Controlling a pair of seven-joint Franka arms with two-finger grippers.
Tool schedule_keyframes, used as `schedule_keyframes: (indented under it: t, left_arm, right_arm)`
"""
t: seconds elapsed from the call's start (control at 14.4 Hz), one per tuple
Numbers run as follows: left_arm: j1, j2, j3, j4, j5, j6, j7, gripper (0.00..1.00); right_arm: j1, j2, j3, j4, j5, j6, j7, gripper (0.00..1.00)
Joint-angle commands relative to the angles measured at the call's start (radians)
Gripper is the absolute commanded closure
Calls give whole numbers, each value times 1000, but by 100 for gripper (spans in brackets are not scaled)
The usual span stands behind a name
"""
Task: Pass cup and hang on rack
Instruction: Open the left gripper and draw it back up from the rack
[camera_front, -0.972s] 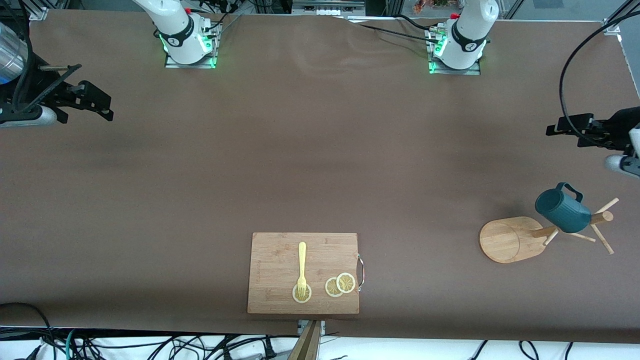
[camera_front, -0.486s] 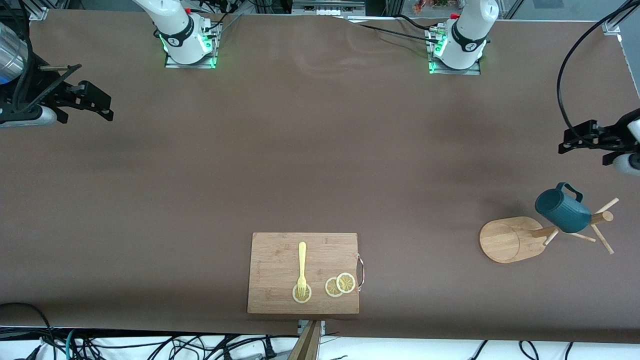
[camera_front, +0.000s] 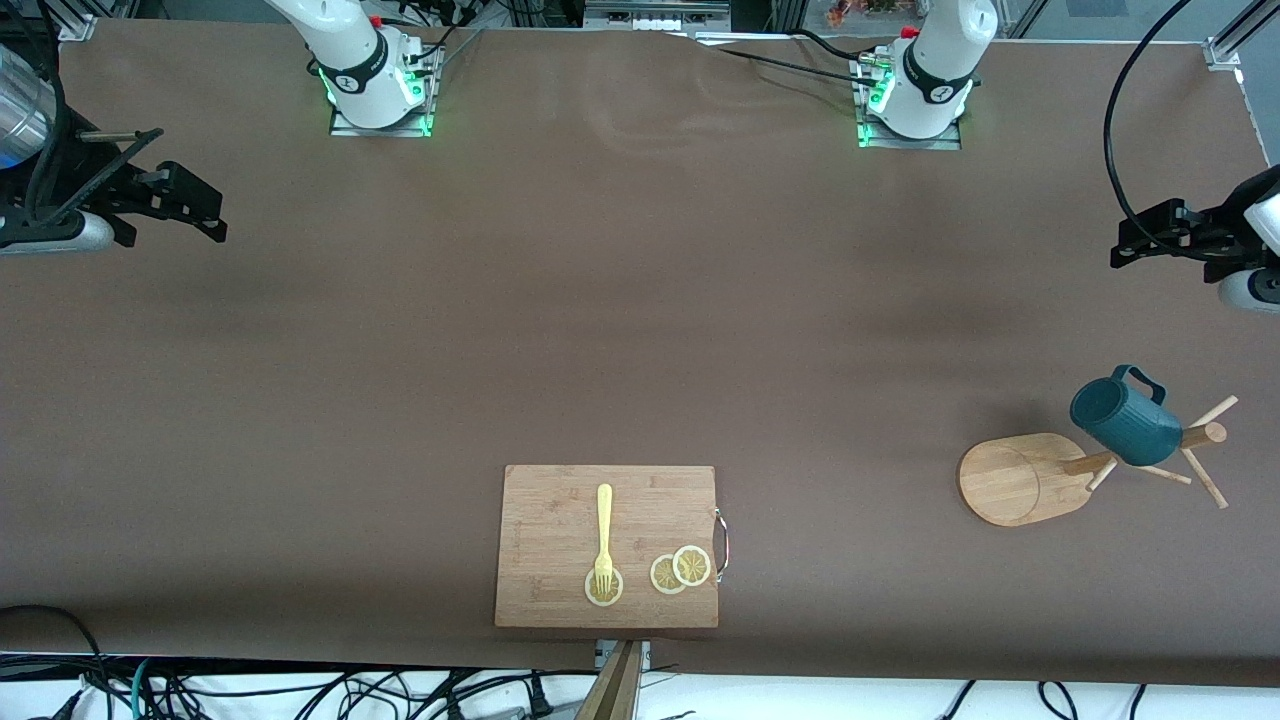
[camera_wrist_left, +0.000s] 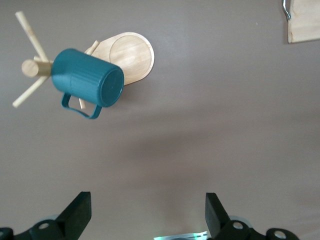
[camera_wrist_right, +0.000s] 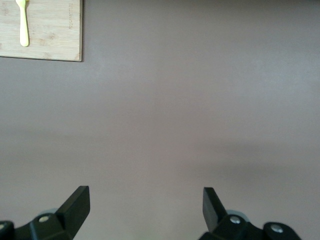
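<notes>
1. on the rack (camera_front: 1030, 480), toward the left arm's end of the table, the cup (camera_front: 1125, 420) hangs from a peg, tilted, its loop handle turned away from the front camera; the left wrist view shows the cup (camera_wrist_left: 87, 82) threaded on the rack (camera_wrist_left: 127, 55) with its ribbed wall and closed bottom facing outward.
2. the rack's oval base sits flat on the cloth, and the spare pegs fan out past the cup.
3. the left gripper (camera_front: 1150, 240) hangs over bare table at that same end, well apart from the cup, its fingers (camera_wrist_left: 80, 210) spread wide and holding nothing.
4. the right gripper (camera_front: 190, 210) waits over the right arm's end of the table, fingers (camera_wrist_right: 77, 202) likewise apart and empty.
5. judged from how things lie, the hanging step looks done; nothing appears left except for both arms to stay clear, and any further move near the rack would call for care not to knock the cup off its peg.
6. nearer the front camera, about mid-table, a cutting board (camera_front: 560, 500) with a metal handle carries a yellow fork (camera_front: 604, 520) and three lemon slices (camera_front: 680, 570).
7. the table (camera_front: 640, 300) wears a brown cloth, slightly rippled between the two arm bases; cables trail along the floor at the near edge.
</notes>
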Motion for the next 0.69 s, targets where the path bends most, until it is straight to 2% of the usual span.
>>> schedule_keyframes:
  t: [0.0, 0.21, 0.62]
  left_arm:
    - [-9, -56, -6, -51, -12, -12, -111, 0]
    - [-1, -79, -6, -96, -28, 26, -113, 0]
    - [-7, -38, -23, -51, -20, 13, -117, 0]
  right_arm:
    - [-4, 5, 4, 10, 13, -3, 7, 0]
    - [-4, 5, 4, 10, 13, -5, 7, 0]
    - [-4, 4, 4, 10, 13, -5, 6, 0]
